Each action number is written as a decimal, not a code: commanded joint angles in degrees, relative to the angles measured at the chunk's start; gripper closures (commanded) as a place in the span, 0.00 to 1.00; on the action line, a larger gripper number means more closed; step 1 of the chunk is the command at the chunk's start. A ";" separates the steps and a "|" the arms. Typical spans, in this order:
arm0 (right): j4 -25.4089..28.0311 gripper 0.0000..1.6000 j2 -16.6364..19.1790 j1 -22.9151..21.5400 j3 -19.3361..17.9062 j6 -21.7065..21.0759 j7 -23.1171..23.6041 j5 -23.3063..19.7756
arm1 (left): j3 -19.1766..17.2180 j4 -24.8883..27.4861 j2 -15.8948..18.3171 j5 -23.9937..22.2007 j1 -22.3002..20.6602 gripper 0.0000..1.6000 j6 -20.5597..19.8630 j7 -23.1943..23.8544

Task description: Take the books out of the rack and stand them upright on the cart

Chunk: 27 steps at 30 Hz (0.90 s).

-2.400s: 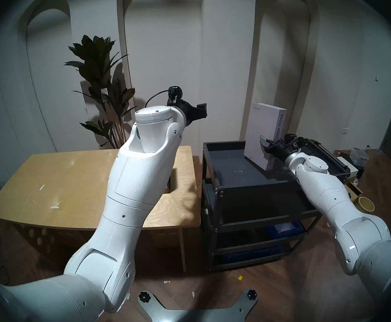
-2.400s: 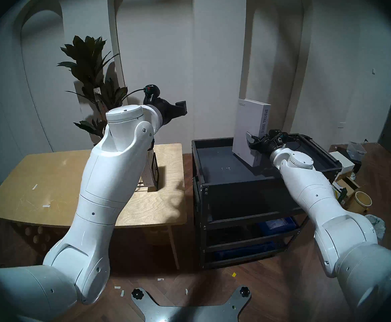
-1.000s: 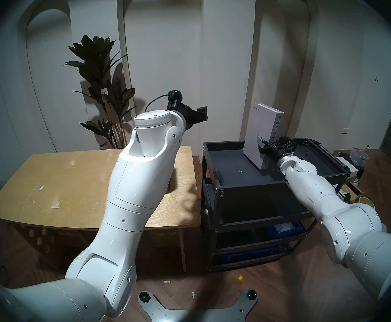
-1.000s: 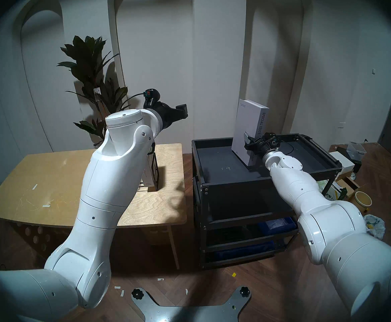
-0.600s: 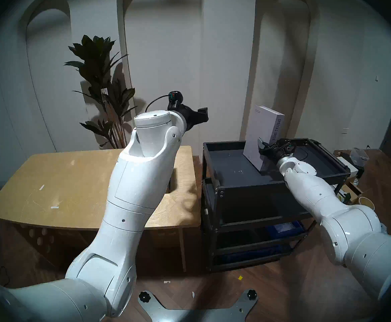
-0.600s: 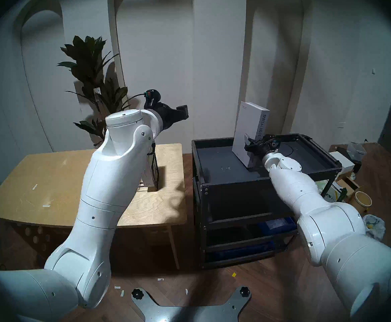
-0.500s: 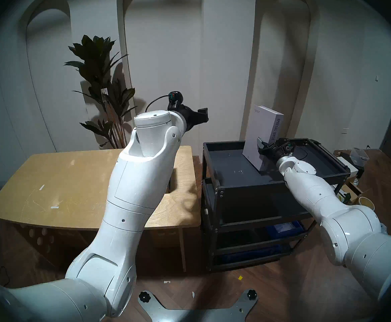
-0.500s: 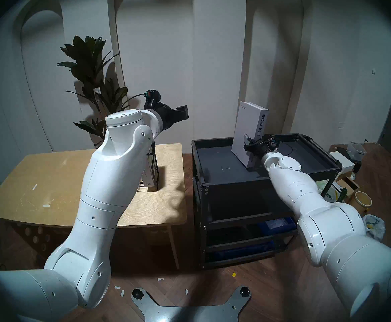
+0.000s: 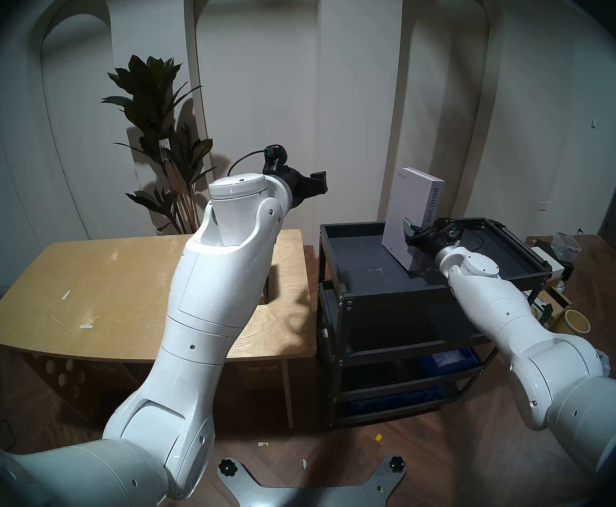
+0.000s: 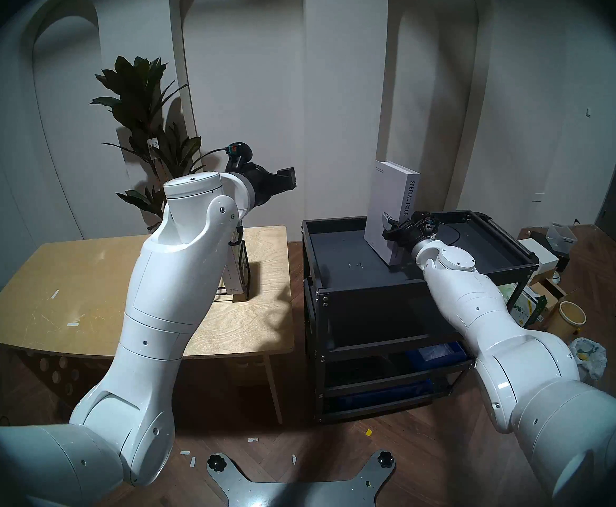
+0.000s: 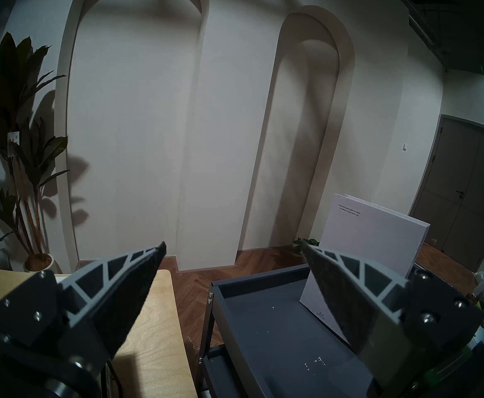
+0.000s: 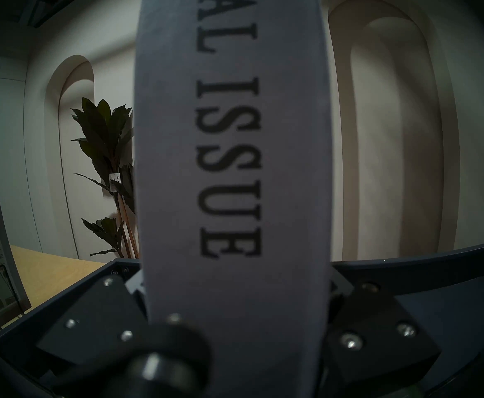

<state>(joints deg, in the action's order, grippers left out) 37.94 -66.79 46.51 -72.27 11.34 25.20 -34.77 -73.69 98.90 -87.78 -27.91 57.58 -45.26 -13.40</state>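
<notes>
The tall book point(image 9: 412, 221) is held upright by the right claw point(image 9: 410, 232), clamped low on its spine, near the cart's point(image 9: 354, 227) far edge; the left claw point(image 11: 232, 276) is spread wide, empty.

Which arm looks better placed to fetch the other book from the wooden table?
Left. Its gripper is open and empty above the table, near the shorter book; the right gripper is shut on the tall book.
</notes>
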 commanded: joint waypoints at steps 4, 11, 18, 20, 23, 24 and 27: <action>3.11 0.73 0.90 2.31 -0.36 -0.52 -1.38 0.04 | 0.10 1.29 -0.03 0.28 -0.78 0.00 0.08 -0.09; 4.00 0.51 0.92 2.90 -0.48 -0.81 -2.03 0.13 | 0.13 1.54 -0.09 0.43 -0.57 0.00 -0.11 -0.22; 4.62 0.00 0.69 3.50 -0.52 -0.82 -2.81 0.43 | -0.03 1.75 -0.15 0.68 -0.17 0.00 -0.18 -0.17; 4.55 0.00 0.64 3.50 -0.56 -0.74 -2.82 0.45 | -0.05 1.76 -0.16 0.71 -0.14 0.00 -0.18 -0.14; 4.68 0.00 0.61 3.58 -0.71 -0.70 -2.94 0.47 | -0.11 1.77 -0.18 0.78 -0.08 0.00 -0.16 -0.07; 4.78 0.00 0.64 3.63 -0.80 -0.71 -2.94 0.40 | -0.11 1.78 -0.16 0.80 -0.07 0.00 -0.12 -0.02; 5.74 0.00 0.95 4.01 -1.12 -0.96 -2.94 0.12 | -0.16 1.79 -0.15 0.85 -0.04 0.00 -0.10 0.11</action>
<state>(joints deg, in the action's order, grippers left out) 41.47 -65.89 51.06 -72.72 9.85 21.96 -34.02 -73.78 99.45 -87.81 -27.07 58.41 -45.57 -13.41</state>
